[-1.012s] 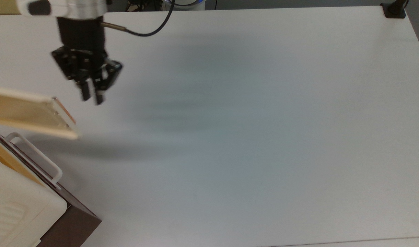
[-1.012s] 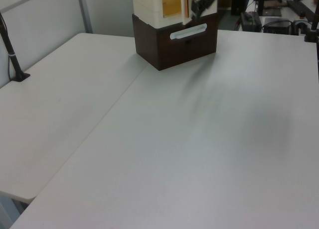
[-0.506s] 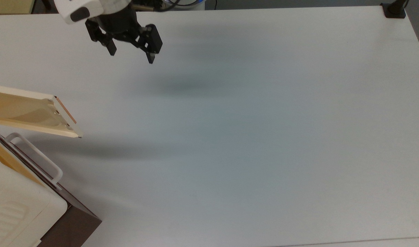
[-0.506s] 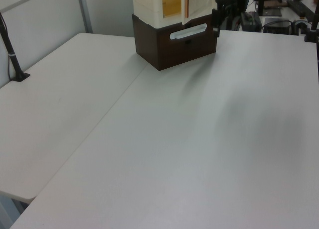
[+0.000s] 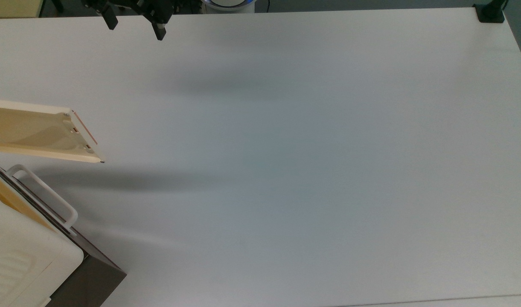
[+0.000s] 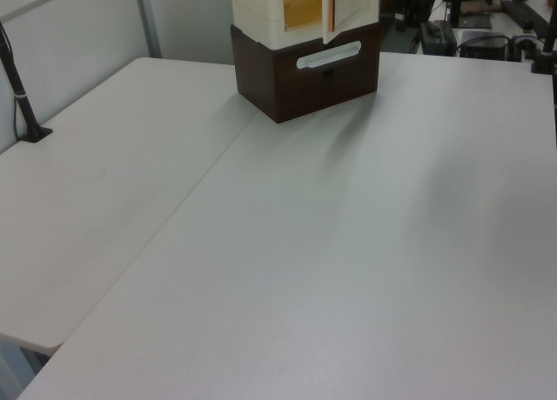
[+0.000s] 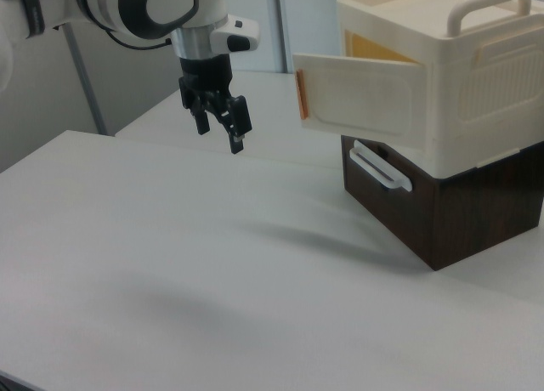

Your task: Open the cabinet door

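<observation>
The cabinet (image 5: 25,260) (image 6: 300,35) (image 7: 476,76) is a cream-white box on a dark brown base, standing at the top view's lower left. Its cabinet door (image 5: 38,134) (image 7: 361,93) (image 6: 348,4) stands swung out, showing a yellowish inner face and a copper strip (image 5: 84,128) along its free edge. My gripper (image 5: 135,26) (image 7: 220,133) hangs open and empty above the table, well apart from the door's free edge, near the top view's upper edge. In the right view it is left of the door.
A white bar handle (image 5: 42,194) (image 7: 380,167) (image 6: 329,55) sticks out from the dark front panel below the door. A black clamp post (image 5: 490,10) stands at the top view's upper right corner, another black post (image 6: 22,96) at the left view's left. The white table (image 5: 307,170) is wide.
My gripper has drawn away from the door's free edge toward the top view's upper edge, and its fingers have spread apart. The door has swung slightly wider.
</observation>
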